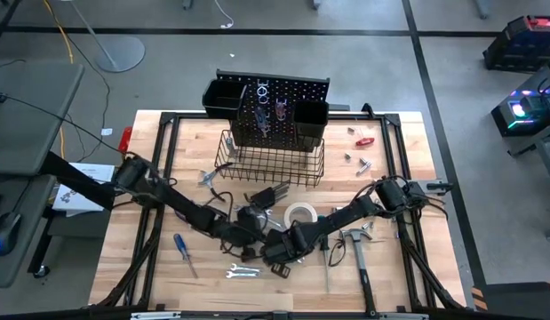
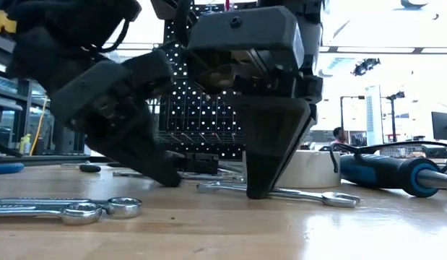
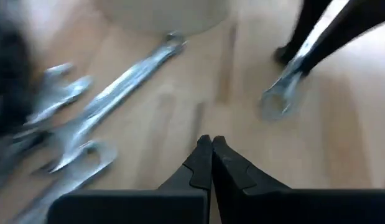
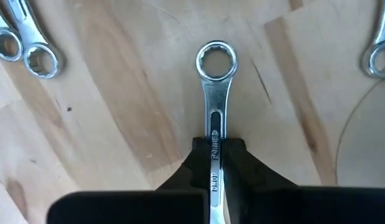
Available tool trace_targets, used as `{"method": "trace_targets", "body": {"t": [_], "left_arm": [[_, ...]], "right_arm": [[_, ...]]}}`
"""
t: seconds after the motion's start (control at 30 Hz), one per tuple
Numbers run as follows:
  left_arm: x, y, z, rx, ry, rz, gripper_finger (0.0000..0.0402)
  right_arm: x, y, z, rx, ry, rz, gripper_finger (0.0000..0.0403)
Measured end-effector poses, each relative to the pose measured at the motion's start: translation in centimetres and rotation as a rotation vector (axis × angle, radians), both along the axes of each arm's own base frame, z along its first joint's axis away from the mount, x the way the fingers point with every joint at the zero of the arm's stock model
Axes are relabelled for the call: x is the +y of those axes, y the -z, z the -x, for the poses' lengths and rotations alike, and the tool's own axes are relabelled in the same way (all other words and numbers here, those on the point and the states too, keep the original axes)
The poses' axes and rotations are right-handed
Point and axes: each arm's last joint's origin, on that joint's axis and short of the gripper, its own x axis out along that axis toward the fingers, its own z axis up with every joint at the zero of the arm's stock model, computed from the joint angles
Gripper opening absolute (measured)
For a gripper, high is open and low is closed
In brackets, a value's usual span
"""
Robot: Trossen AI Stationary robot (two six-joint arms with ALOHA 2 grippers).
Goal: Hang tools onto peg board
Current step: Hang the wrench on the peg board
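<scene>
Looking straight down, both arms meet near the worktop's front edge, below the white tape roll (image 1: 299, 213); the peg board (image 1: 279, 111) stands at the back edge. At table height, the right gripper (image 2: 263, 189) pins a silver wrench (image 2: 310, 194) flat on the wood. The left gripper (image 3: 211, 149) hovers closed, holding nothing. The right wrist view shows both fingers (image 4: 198, 163) clamped mid-shank, ring end ahead. Stiff, smooth steel probably slips; gripping the flat shank suits it.

Silver wrench (image 4: 214, 93) flat on tabletop
</scene>
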Motion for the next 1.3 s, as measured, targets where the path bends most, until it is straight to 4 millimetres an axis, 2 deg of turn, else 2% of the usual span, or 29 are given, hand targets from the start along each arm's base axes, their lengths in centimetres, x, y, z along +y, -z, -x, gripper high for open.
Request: {"method": "trace_targets", "body": {"t": [0.2, 0.3, 0.43, 0.6, 0.67, 0.8, 0.9, 1.03, 1.17, 1.3], "left_arm": [[1.6, -6.9, 2.6, -0.048, -0.09, -0.063, 0.0], [2.4, -8.7, 4.7, -0.004, -0.127, -0.085, 0.0], [2.9, -11.8, 6.8, -0.086, -0.185, -0.053, 0.0], [3.2, -13.9, 8.3, -0.206, -0.271, 0.007, 0.0], [3.2, -13.4, 8.0, -0.224, -0.301, 0.031, 0.0], [2.7, -10.3, 6.5, -0.224, -0.266, 0.058, 0.0], [1.7, -8.1, 4.3, -0.281, -0.193, 0.148, 0.0], [0.4, -5.5, 1.2, -0.32, -0.109, 0.126, 0.0], [-0.3, -2.8, -2.2, -0.228, -0.052, 0.086, 0.0], [-0.9, -1.7, -5.2, -0.202, 0.058, 0.087, 0.0]], "right_arm": [[-0.6, -3.2, 0.5, -0.06, 0.01, 0.038, 0.0004], [-1.0, -4.5, 0.8, -0.092, 0.021, 0.075, 0.0004], [-1.4, -7.9, 1.1, -0.189, 0.036, 0.072, 0.0004], [-1.9, -9.3, 1.4, -0.194, 0.016, 0.038, 0.0002], [-2.0, -9.5, 1.4, -0.183, 0.004, 0.01, 0.0002], [-2.2, -8.1, 1.7, -0.144, -0.009, 0.03, 0.0001], [-1.9, -8.6, 2.1, -0.139, -0.025, 0.02, 0.0001], [-0.8, -9.5, 2.9, -0.14, -0.05, -0.026, 0.0], [0.3, -10.3, 3.9, -0.124, -0.041, -0.063, 0.0], [1.3, -10.1, 4.6, -0.087, -0.002, -0.077, 0.0]]}}
